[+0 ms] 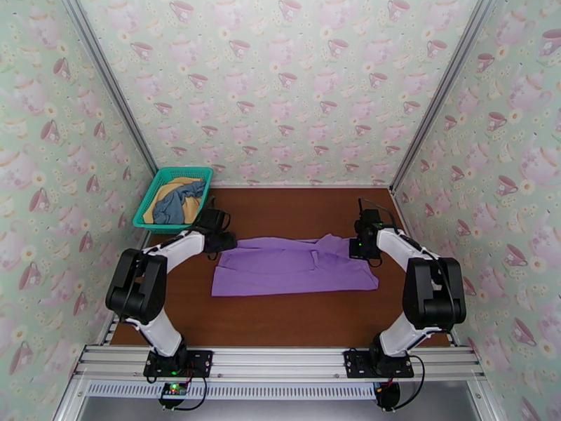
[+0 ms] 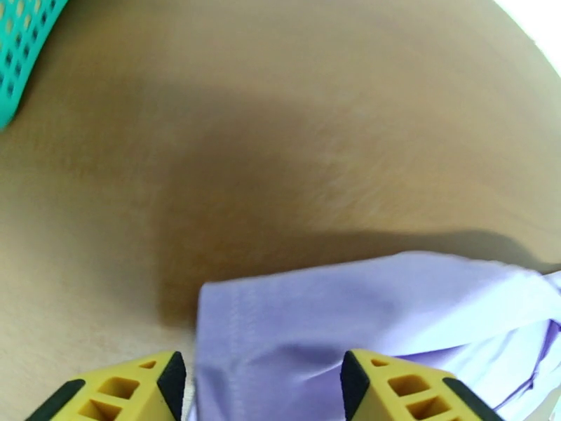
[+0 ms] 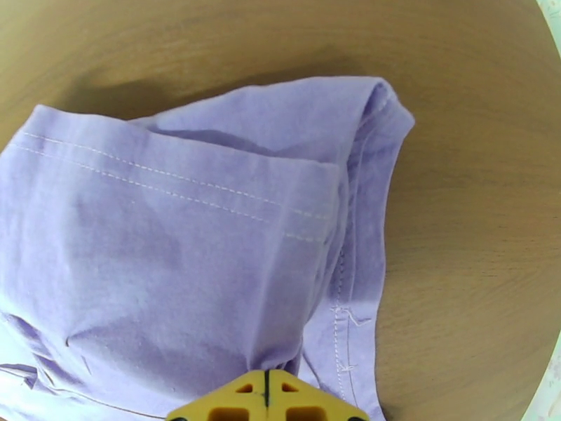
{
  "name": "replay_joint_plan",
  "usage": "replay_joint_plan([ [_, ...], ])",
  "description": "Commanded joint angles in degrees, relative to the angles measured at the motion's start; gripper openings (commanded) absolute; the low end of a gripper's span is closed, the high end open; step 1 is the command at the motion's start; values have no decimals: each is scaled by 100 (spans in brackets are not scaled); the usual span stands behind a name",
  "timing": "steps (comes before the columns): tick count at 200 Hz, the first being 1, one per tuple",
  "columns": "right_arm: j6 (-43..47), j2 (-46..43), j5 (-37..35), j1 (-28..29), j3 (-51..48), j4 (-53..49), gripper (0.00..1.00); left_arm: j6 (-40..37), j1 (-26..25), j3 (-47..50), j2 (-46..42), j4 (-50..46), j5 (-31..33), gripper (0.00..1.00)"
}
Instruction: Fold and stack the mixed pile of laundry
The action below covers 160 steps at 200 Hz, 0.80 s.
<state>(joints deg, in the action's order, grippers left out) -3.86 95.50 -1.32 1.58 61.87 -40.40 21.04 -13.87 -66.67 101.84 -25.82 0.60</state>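
Right now the lilac-purple shirt [image 1: 291,268] lies spread flat across the middle of the table [image 1: 294,212], its long side running from nine o'clock to three o'clock in the overhead view. The left hand [image 1: 223,241] sits at the shirt's ten o'clock corner. Its wrist camera shows the two yellow fingers [image 2: 393,387] held well apart, released, with the shirt's hemmed edge lying loose on the wood below and between them. The right hand [image 1: 365,245] is at the shirt's two o'clock corner. Seen from its own wrist, its fingers [image 3: 266,387] are clenched tight together on a bunched fold of the purple cloth, and a stitched hem runs across the fabric ahead of them.

The table is bare brown wood. Wallpaper [image 1: 280,78] printed with teacups and teapots on pale green covers the three walls around it, and a metal rail [image 1: 280,363] at six o'clock carries the arm bases.

At ten o'clock, at the table's far corner, stands a teal basket [image 1: 181,171] of plastic mesh. Inside it a grey-blue garment [image 1: 179,205] lies crumpled on top of a mustard-yellow garment [image 1: 172,185].

Counting up: two arms, two hands, three garments, one basket.
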Motion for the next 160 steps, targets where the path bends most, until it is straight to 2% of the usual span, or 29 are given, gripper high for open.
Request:
replay_joint_plan([
  [1,-18,126,-116,34,-7,62,0,-283,0,-801,724,-270,-349,58],
  [18,6,192,-121,35,21,50,0,-334,12,-1199,1208,-439,-403,52],
  [38,31,226,-153,30,60,3,0,-357,7,-1392,1484,-591,-437,49],
  [88,36,288,-93,34,97,-7,0,-510,-5,-1144,1218,-1067,60,50],
  [136,35,309,-51,35,34,50,0,-518,-17,-679,1067,-846,-171,48],
  [147,38,320,-50,35,28,47,0,-497,-23,-631,1138,-738,-296,43],
  [160,39,323,-48,35,31,50,0,-461,-20,-588,1218,-595,-453,30],
])
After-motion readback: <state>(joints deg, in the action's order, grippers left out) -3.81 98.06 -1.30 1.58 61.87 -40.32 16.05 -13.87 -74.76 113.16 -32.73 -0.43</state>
